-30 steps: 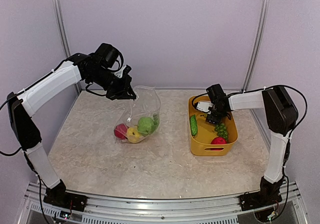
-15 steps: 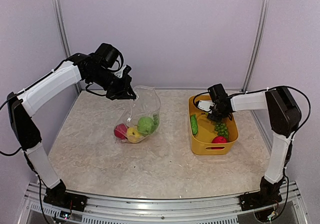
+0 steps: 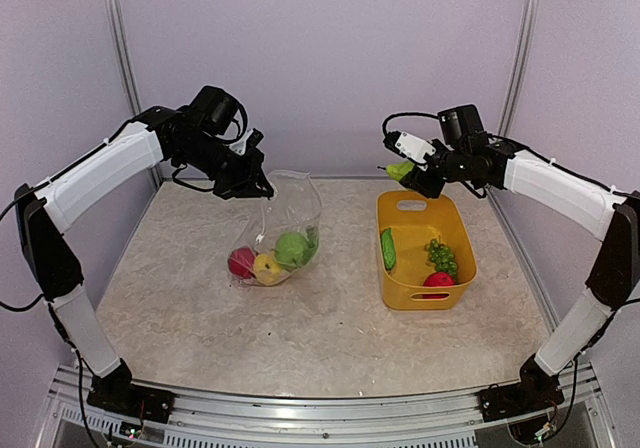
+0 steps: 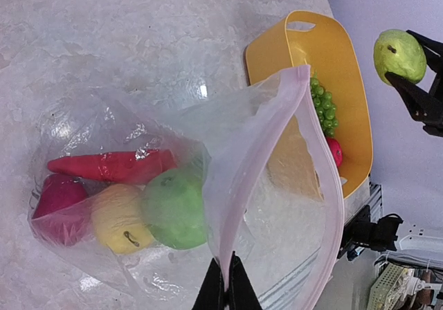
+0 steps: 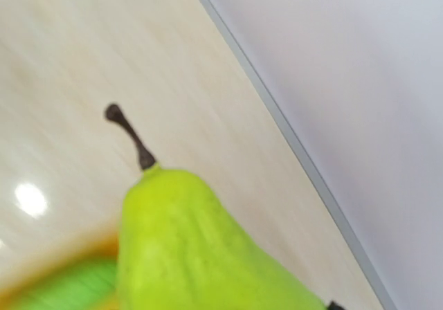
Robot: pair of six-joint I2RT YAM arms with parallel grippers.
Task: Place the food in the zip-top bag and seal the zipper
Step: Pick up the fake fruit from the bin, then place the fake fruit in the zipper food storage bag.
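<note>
1. Top external: left gripper (image 3: 262, 190) was clamped shut on the mouth edge of the bag (image 3: 290, 208). It held that edge up, and the bag's bottom sagged onto the table (image 3: 300, 338).
2. Left wrist: zipper (image 4: 337, 206) was unsealed and the mouth gaped open. Red pepper (image 4: 111, 165), red fruit (image 4: 59, 196), yellow fruit (image 4: 118, 216) and green apple (image 4: 173, 210) sat bunched at the bottom.
3. Right gripper (image 3: 410, 174) gripped a green pear (image 3: 400, 170) in the air above the far end of the basket (image 3: 400, 298), well apart from the bag.
4. Basket held a cucumber (image 3: 386, 250), grapes (image 3: 441, 256) and a red ball (image 3: 436, 281).
</note>
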